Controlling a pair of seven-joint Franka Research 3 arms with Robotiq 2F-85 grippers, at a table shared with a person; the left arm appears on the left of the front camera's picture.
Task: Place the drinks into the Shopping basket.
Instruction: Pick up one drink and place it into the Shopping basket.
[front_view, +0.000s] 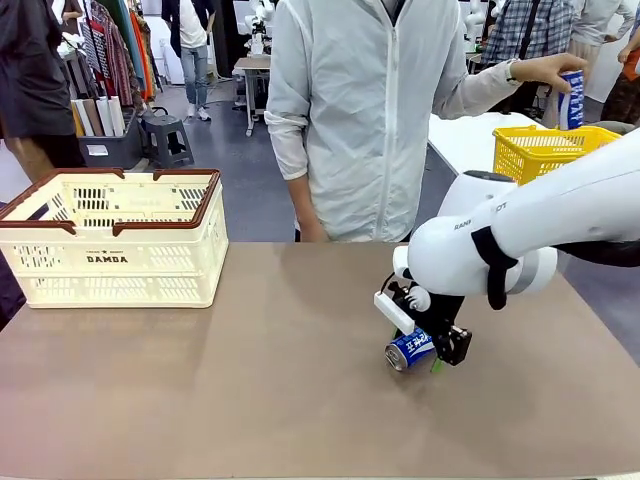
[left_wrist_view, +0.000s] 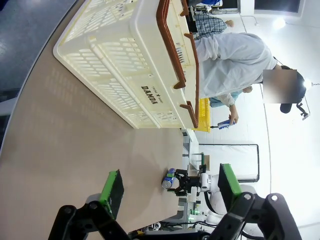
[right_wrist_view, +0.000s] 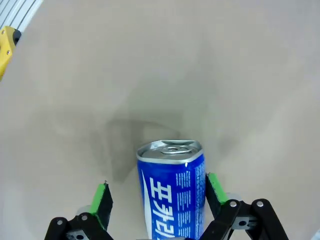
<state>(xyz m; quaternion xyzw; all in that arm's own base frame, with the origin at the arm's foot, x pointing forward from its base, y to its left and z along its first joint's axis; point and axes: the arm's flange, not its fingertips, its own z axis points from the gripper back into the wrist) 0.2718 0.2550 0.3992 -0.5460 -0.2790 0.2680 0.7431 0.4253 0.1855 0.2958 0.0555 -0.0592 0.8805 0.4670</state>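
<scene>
1. Drink can (front_view: 408, 351), blue and white with Korean lettering, lies on its side in the right half of the surface (front_view: 230, 390), about midway between the far and near edges. Its silver top is turned toward the near edge.
2. The right arm (front_view: 520, 235) comes in from the right edge, its wrist bent steeply down so that the fingers point at the surface.
3. The right end effector (front_view: 420, 346) straddles the lying can with its jaws spread wide. In the right wrist view one green pad (right_wrist_view: 215, 187) sits just beside the can's side, while the other pad (right_wrist_view: 102, 200) stands apart from it, so the can is bracketed but not clamped.
4. The left end effector (left_wrist_view: 170, 182) hangs above the surface with its jaws also fully spread and nothing between the green pads.
5. The Shopping basket (front_view: 110, 240), cream-white with a dark brown rim and marked "DAMDA", stands at the far left corner of the surface, well apart from the can. Whether anything lies on its floor I cannot tell from these angles.
6. A person stands at the far edge; one hand (front_view: 548, 70), stretched out to the right, holds a second blue-and-white can (front_view: 571, 100) upright above a yellow mesh basket (front_view: 540, 150) that sits on a white table behind the surface.
</scene>
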